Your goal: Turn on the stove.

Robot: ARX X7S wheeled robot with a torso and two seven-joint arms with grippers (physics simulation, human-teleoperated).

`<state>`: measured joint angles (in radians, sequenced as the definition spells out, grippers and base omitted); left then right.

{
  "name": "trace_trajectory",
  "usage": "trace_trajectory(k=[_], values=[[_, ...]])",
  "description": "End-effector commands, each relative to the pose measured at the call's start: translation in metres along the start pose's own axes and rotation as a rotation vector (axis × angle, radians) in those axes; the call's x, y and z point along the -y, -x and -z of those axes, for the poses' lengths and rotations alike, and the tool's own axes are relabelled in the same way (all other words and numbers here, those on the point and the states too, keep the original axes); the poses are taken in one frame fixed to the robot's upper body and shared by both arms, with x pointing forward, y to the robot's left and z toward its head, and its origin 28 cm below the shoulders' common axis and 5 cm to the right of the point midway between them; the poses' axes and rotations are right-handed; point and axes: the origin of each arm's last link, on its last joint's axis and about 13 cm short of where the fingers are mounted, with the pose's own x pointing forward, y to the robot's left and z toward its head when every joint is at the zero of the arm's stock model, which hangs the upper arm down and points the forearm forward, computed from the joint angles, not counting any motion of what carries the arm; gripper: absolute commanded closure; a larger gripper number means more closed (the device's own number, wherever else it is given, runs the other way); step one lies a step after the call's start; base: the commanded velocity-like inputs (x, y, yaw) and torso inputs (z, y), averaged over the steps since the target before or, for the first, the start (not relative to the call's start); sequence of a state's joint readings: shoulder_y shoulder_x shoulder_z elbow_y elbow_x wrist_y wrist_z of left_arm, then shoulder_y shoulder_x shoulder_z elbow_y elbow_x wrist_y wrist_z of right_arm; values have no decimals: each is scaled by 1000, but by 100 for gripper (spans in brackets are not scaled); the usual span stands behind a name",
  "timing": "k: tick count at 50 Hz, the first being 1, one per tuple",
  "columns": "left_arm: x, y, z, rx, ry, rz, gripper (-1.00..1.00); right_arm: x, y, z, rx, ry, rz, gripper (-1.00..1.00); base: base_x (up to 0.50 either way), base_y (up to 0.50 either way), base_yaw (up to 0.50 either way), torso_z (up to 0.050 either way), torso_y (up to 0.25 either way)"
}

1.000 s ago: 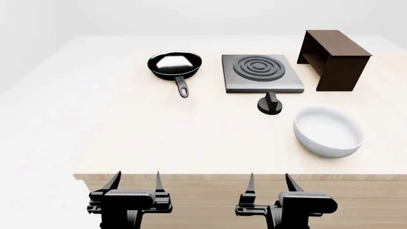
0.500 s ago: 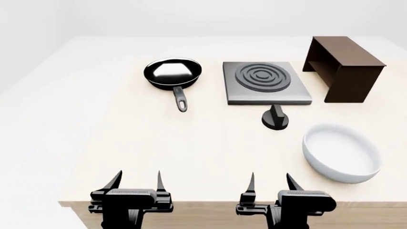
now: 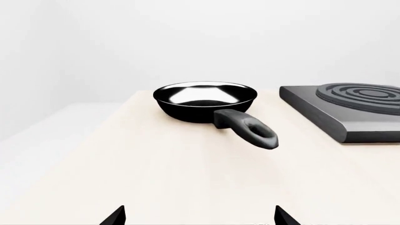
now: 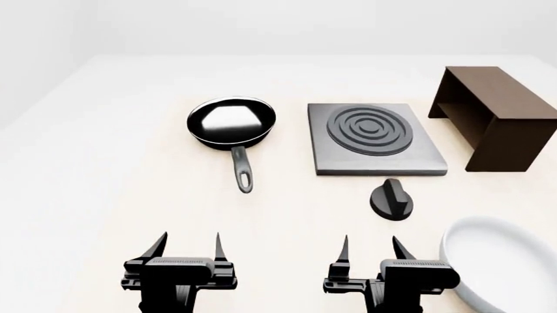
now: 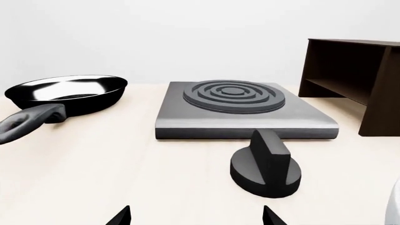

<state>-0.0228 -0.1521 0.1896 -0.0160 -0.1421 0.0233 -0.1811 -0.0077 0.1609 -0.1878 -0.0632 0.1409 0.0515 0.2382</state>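
Observation:
The stove is a flat grey square slab with dark concentric rings, on the light wooden table at centre right. Its black round knob lies just in front of it, ridge upright. In the right wrist view the stove and knob are straight ahead, the knob close. My right gripper is open and empty, a short way in front of the knob. My left gripper is open and empty, in front of the frying pan. The left wrist view shows the stove's corner.
A black frying pan lies left of the stove, handle pointing toward me; it also shows in the left wrist view and the right wrist view. A brown wooden box stands right of the stove. A white bowl sits at near right.
The view has closed in on the table: stove, knob, pan and box have shifted lower and appear larger, the bowl has slid toward the lower right corner. Both grippers stay open.

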Motion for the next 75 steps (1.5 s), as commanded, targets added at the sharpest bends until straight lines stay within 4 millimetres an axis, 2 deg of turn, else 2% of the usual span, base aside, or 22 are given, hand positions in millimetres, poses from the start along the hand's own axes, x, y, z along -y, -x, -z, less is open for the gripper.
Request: trace_trajectory(k=[1,13,19,23,24,31,36,40,52,64,75], values=[[0,1,0,-2,-1,0,-100,0,1,0,-3,-8,4,-100,0,0,0,0,0],[0,1,0,-3,-2,-3,-100,-1,-2,1,-8,10,9,-100,0,0,0,0,0],[0,2,-1,-3,-3,-3,-100,-4,-11,-17,43,31,20,-100,0,0,0,0,0],[0,2,-1,-4,-3,-2,-100,-9,-27,-24,90,104,60,-100,0,0,0,0,0],[0,1,-1,-4,-4,-2,-100,-11,-33,-23,58,81,25,-100,0,0,0,0,0],[1,0,-2,-4,-6,-1,-100,-11,-60,-19,36,125,63,-100,0,0,0,0,0],[0,0,-3,-4,-7,0,-100,-13,-87,-7,-4,167,90,-100,0,0,0,0,0],[0,0,-3,-4,-8,-1,-100,-12,-99,-2,-39,156,104,-100,0,0,0,0,0],[0,0,-3,-3,-8,-2,-100,-9,-123,-7,-81,121,130,-100,0,0,0,0,0],[1,1,-2,-3,-9,-2,-100,-10,-144,4,-139,100,158,-100,0,0,0,0,0],[0,0,-3,-3,-8,-2,-100,-8,-145,5,-164,93,181,-100,0,0,0,0,0]])
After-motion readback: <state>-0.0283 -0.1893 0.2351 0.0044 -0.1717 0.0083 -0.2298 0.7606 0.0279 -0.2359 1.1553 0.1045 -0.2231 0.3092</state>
